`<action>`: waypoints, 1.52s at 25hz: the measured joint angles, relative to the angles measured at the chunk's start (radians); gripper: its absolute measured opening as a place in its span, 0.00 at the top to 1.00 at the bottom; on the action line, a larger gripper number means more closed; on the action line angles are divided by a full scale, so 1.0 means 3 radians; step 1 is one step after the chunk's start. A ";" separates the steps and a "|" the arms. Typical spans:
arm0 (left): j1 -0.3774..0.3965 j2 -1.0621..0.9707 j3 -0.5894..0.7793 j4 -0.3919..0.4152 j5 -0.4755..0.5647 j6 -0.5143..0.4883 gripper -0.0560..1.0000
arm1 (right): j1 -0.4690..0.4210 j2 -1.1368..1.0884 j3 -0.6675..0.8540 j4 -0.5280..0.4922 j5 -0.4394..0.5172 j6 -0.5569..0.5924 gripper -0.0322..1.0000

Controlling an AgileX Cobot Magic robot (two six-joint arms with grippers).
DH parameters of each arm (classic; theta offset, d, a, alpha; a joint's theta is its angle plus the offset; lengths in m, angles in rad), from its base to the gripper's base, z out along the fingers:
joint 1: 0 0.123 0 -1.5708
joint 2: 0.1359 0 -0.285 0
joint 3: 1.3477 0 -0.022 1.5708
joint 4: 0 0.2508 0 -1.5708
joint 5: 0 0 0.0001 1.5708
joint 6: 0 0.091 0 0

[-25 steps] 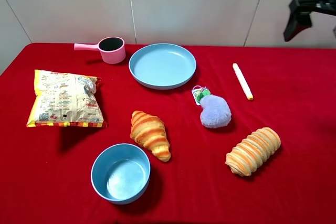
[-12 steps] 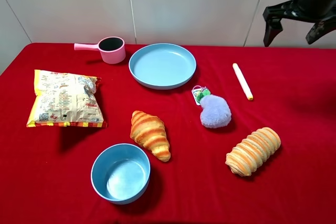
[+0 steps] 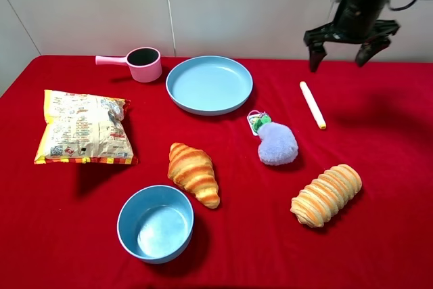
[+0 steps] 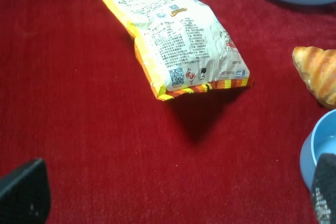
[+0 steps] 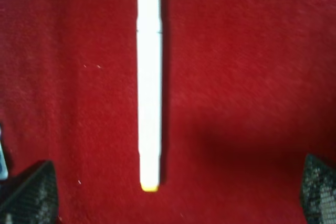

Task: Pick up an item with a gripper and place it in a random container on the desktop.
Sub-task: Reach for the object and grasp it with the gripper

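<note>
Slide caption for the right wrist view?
Open right gripper hovers over the pen lying on the red cloth.

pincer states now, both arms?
Left pincer: open, empty.
Right pincer: open, empty, above the thin cream-white pen-like stick.

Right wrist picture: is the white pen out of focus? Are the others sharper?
Right wrist view: the pen is soft-edged, out of focus, broad shadow beside it; exterior high view: sharp, evenly lit; left wrist view: the snack bag shows crisp print.
</note>
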 joint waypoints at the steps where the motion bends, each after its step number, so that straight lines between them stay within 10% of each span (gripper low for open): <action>1: 0.0000 0.0000 0.0000 0.0000 0.0000 0.0000 0.00 | 0.0027 0.0072 -0.0052 0.0000 0.0000 0.0000 0.30; 38: 0.0000 0.0000 0.0000 0.0000 -0.0002 0.0000 0.00 | 0.0146 0.0899 -0.0161 0.0062 -0.0325 -0.0159 0.30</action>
